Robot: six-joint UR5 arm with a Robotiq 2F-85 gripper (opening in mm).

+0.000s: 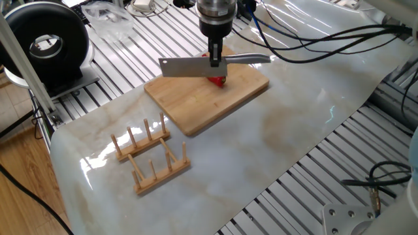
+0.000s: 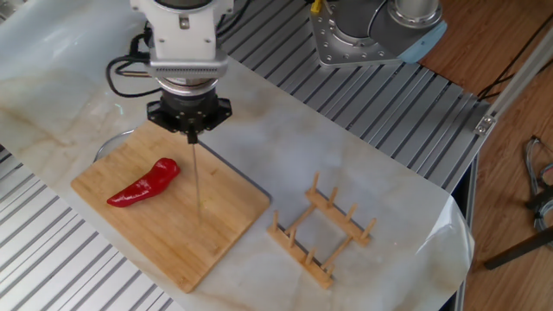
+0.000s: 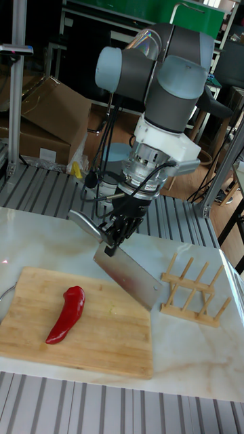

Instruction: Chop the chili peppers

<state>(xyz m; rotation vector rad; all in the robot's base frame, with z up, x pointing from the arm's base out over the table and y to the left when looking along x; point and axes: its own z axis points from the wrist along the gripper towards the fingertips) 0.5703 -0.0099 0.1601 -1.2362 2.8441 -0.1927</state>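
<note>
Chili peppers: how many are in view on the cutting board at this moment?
1. A single whole chili pepper lies on the cutting board, beside the cleaver held in the gripper. In one fixed view the blade hides most of it.

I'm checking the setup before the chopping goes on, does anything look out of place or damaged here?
Nothing stands out. The chili pepper lies whole on the cutting board, the gripper holds the cleaver above the board beside the pepper, and the wooden rack stands upright on the table with nothing spilled.
</note>
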